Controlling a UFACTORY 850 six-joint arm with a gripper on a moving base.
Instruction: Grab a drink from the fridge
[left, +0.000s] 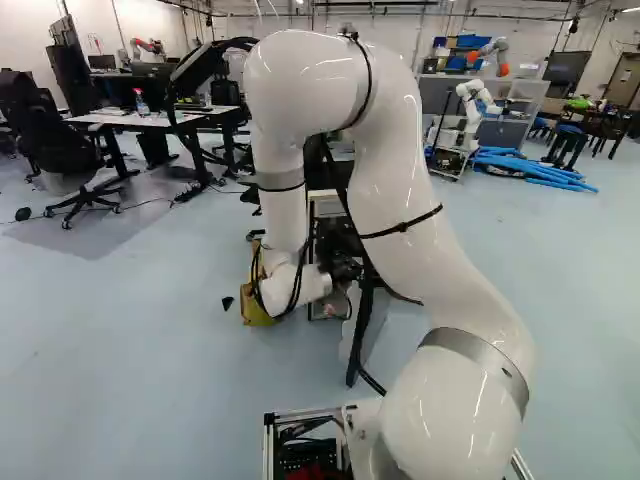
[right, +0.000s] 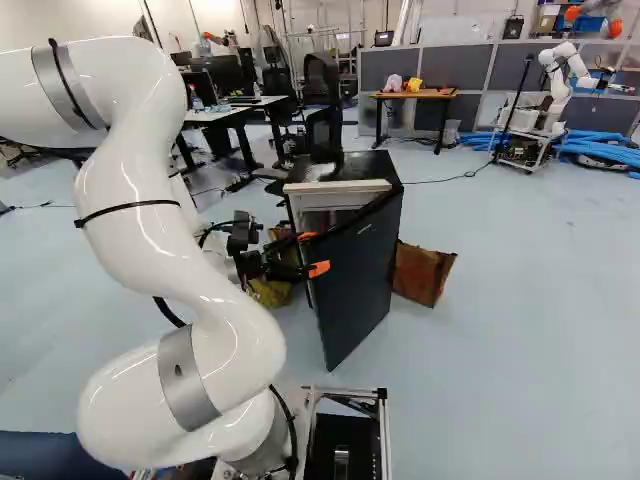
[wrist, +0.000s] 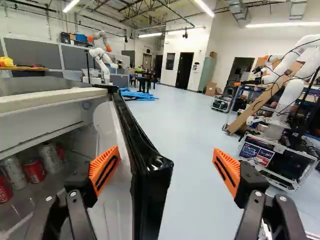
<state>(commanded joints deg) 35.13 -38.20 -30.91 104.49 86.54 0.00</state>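
Holding one claw (wrist: 166, 154) spread, pinching nothing, astride the edge of one open door (right: 355, 285), centre of the right base view, probably to nudge it wider. Count at least five cans (wrist: 34, 171) inside one fridge (wrist: 50, 97), likely upright for easy grasping.

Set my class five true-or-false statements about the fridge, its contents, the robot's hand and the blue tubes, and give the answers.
1. The door of the fridge stands open. True.
2. The hand is clamped tight on the door. False: its fingers are spread, with the door's edge between them, ungripped.
3. Cans stand inside the fridge. True.
4. Every can in view is red. False: some are silver.
5. The blue tubes lie on the floor. True.
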